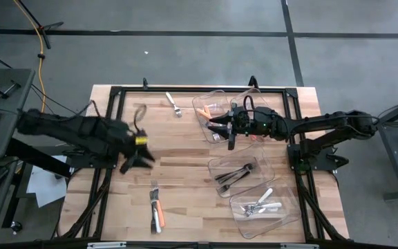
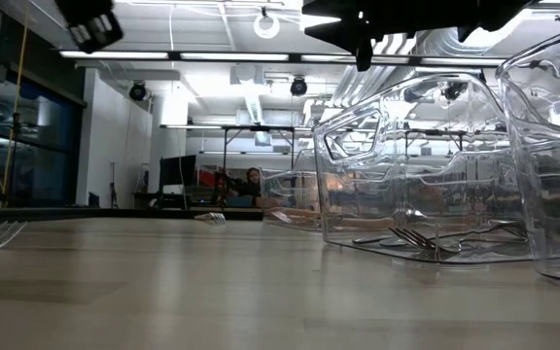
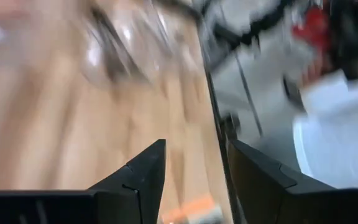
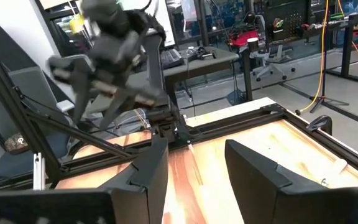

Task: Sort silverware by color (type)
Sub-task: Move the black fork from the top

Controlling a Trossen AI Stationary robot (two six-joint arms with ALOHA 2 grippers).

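Note:
Loose silverware lies flat on the wooden table: a metal fork (image 1: 175, 104) near the far edge, and a small cluster (image 1: 156, 209) with an orange-handled piece near the front edge. My left gripper (image 1: 138, 163) hangs open above the bare table, left of centre and beyond that cluster. Nothing is between its fingers (image 3: 145, 171). An orange handle (image 3: 191, 208) shows below them in the blurred left wrist view. My right gripper (image 1: 216, 126) hovers open and level over the far clear bins (image 1: 209, 104), and it is empty in the right wrist view (image 4: 194, 146).
Four clear plastic bins stand on the right, two of them side by side at the far end. The far left one holds orange-handled pieces, the middle one (image 1: 235, 177) dark metal pieces, and the near one (image 1: 262, 205) white-handled pieces. A black frame (image 1: 185, 89) edges the table. The centre and left of the table are free room.

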